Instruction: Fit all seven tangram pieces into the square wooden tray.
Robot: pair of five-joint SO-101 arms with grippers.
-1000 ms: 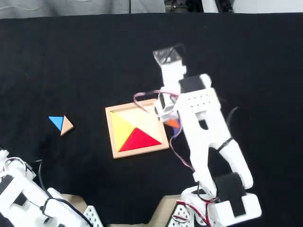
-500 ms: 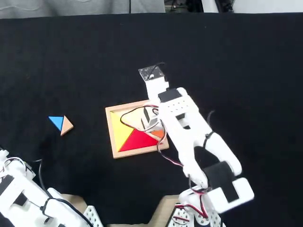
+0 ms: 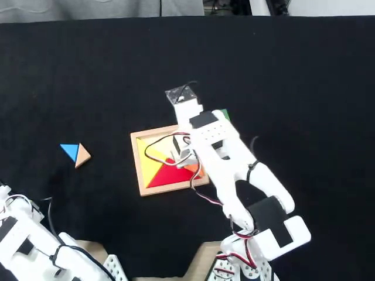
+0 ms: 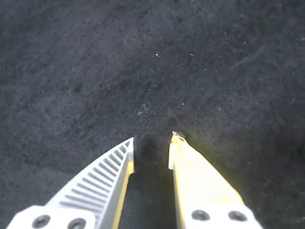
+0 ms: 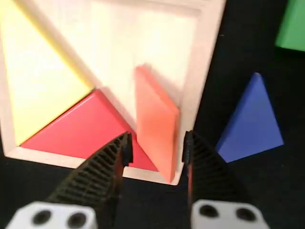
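Right claw (image 5: 156,137) hung over the tray (image 5: 209,47) corner nearest that arm's base, fingers apart and straddling the orange piece (image 5: 155,114). A thin sliver of gap showed on each side, so I read it as not clamped. Orange was inside the tray but tilted: one edge propped against the tray wall, the other down beside the red triangle (image 5: 81,129). Yellow triangle (image 5: 38,81) lay flat in the tray, touching red.

Outside the tray:
- Blue triangle (image 5: 250,124) lay just beside the wall next to orange, with the green piece (image 5: 293,28) a bit beyond it.
- Small blue (image 3: 70,151) and tan (image 3: 84,156) triangles touched each other, well apart from the tray on the opposite side.

Left claw (image 4: 151,140) was well away from the tray, low over bare worktop (image 4: 143,57), fingers slightly apart, holding nothing.

Risks, my read:
- Orange doesn't seat. Left propped on the wall, it blocks the neighbouring slots.
- A finger grazing it on the way up could flip it or drag it out over the rim.
- Pressing down on the tilted piece could wedge it against red or shove the whole tray.
- The finger outside the wall could knock the blue triangle.
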